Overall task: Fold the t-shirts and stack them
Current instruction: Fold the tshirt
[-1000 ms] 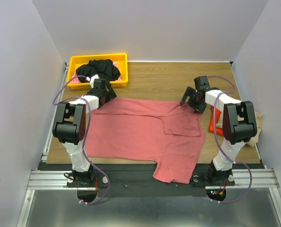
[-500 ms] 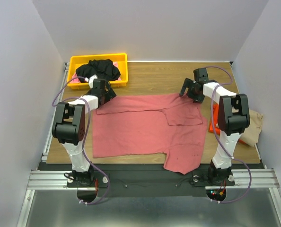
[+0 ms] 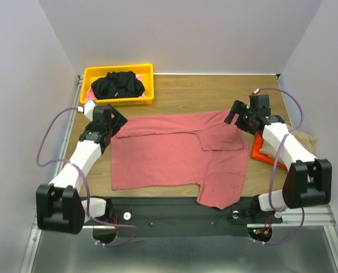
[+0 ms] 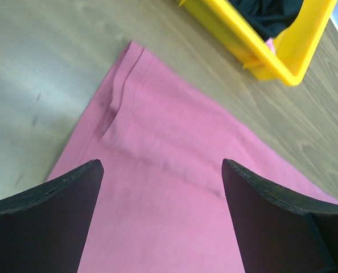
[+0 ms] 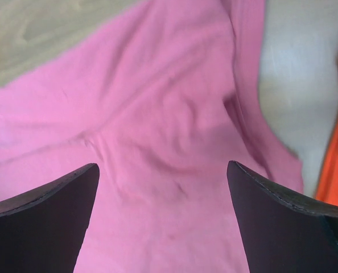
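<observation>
Red shirt: we see it (image 3: 169, 153) spread flat across the middle of the top view, its long axis running left to right. One sleeve trails toward the bottom edge, right of centre.
Left claw: it (image 3: 113, 120) sits over the shirt's upper left corner. In its wrist view the fingers (image 4: 49, 210) are spread wide with nothing between them.
Right claw: it (image 3: 237, 115) sits over the upper right corner, also spread wide and empty.
Key relation: the shirt's upper edge runs straight from one claw to the other, and each claw is nearest its own corner. From both claws, the rest of the cloth lies toward the bottom of the frame.
Next move, as we judge it: the left claw moves down-frame to the shirt's lower left corner, while the right claw stays near the upper right.
Other shirts: the black shirt (image 3: 119, 85) is heaped in the bin (image 3: 145, 69) at upper left. The tan shirt (image 3: 306, 141) lies at the right edge, partly hidden by the right arm.
Risk: an orange object (image 3: 260, 156) lies just beside the shirt's right side, which we think could snag the cloth.
</observation>
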